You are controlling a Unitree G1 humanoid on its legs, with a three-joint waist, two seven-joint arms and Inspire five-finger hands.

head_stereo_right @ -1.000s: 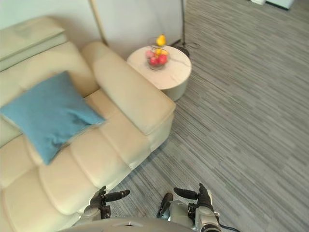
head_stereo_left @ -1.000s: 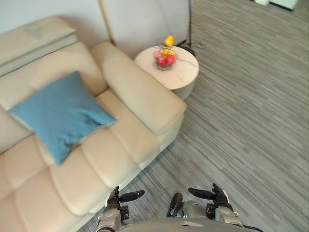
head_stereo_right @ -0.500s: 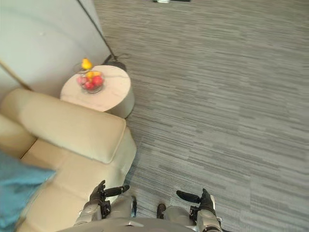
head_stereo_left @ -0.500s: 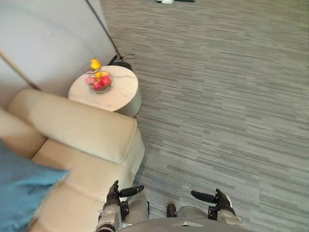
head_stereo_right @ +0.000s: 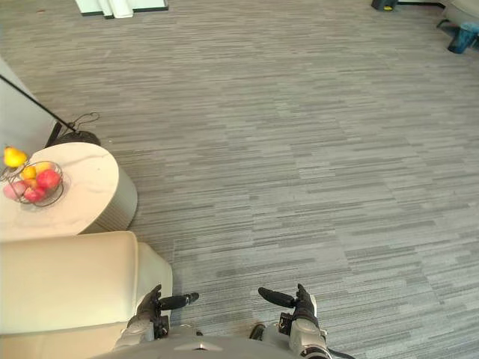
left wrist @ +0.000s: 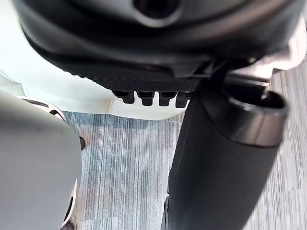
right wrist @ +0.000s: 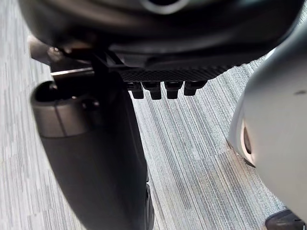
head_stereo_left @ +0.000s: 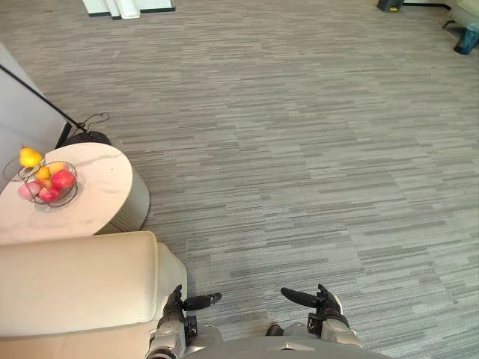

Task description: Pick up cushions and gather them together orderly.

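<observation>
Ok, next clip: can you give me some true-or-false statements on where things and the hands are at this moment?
1. The fruit bowl stands on the round table. True.
2. The left hand grips a cushion. False: it holds nothing, low beside the sofa armrest.
3. The round table stands on the robot's right. False: it is on its left, beyond the sofa armrest.
4. The right hand holds nothing, over the carpet. True.

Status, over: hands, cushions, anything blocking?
Left hand and right hand open, empty, low. Sofa arm and side table at left. Small teal object far across floor at right, maybe a cushion; too small to tell. Path looks open.
</observation>
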